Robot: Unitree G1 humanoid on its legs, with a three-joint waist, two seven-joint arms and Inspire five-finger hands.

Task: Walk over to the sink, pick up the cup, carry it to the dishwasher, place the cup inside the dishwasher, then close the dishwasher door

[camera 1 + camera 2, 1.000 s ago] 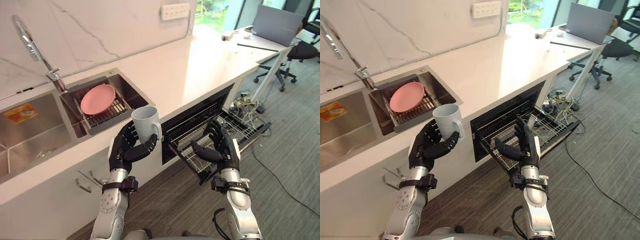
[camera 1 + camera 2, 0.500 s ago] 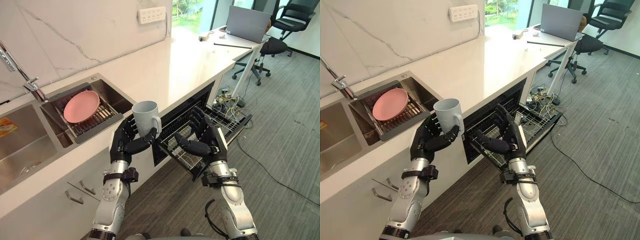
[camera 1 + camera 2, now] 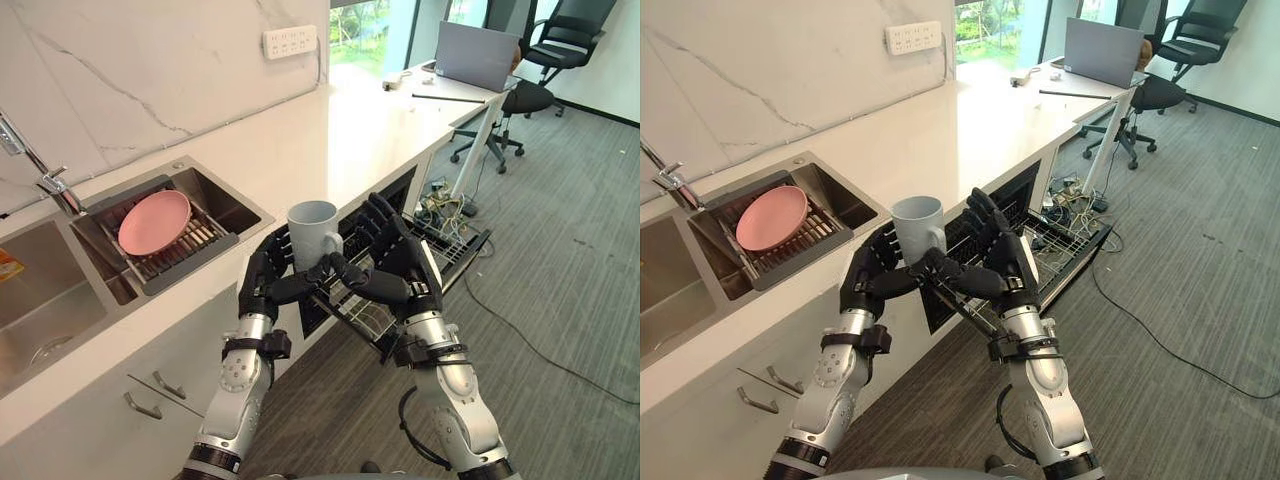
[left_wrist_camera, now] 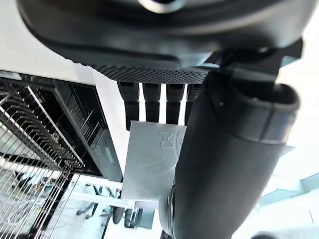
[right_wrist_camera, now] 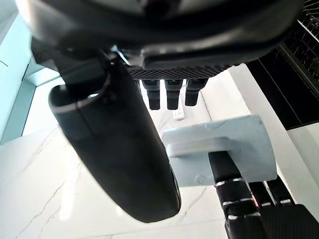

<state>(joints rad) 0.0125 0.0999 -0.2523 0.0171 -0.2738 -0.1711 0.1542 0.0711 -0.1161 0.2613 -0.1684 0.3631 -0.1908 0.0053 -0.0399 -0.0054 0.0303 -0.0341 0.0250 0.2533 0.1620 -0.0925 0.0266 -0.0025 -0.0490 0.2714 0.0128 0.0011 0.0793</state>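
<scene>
**Head views.** The left hand (image 3: pixel 272 285) holds the cup (image 3: pixel 310 228) upright in the air, in front of the near edge of the worktop (image 3: pixel 330 130) and above the left end of the open dishwasher (image 3: pixel 405 188). The cup is pale grey-blue. Its mouth faces up and its handle points right, toward the right hand (image 3: pixel 405 265).

**Left wrist view.** The fingers (image 4: pixel 152 99) lie against the far side of the cup and the thumb crosses its near side, so the hand is closed round the cup body.

**Right hand.** It is raised just to the right of the cup, palm toward it. Its fingers (image 5: pixel 172 92) are spread and nearly straight, grasping nothing. Its thumb reaches toward the cup's handle and the left thumb; whether it touches either cannot be told.

**Dishwasher.** The wire rack (image 3: pixel 455 243) is pulled out toward the right, below and behind the right hand.

**Surroundings.**
- Left of the hands, the sink (image 3: pixel 225 205) is set into the worktop.
- A pink plate (image 3: pixel 153 222) lies on a slatted drain rack (image 3: pixel 195 240) in the sink's right basin.
- The tap (image 3: pixel 45 170) stands at the sink's far edge.
- A white socket strip (image 3: pixel 290 41) is fixed to the marble wall.
- At the far right, an open laptop (image 3: pixel 475 55) rests on a desk beside an office chair (image 3: pixel 555 40).
</scene>
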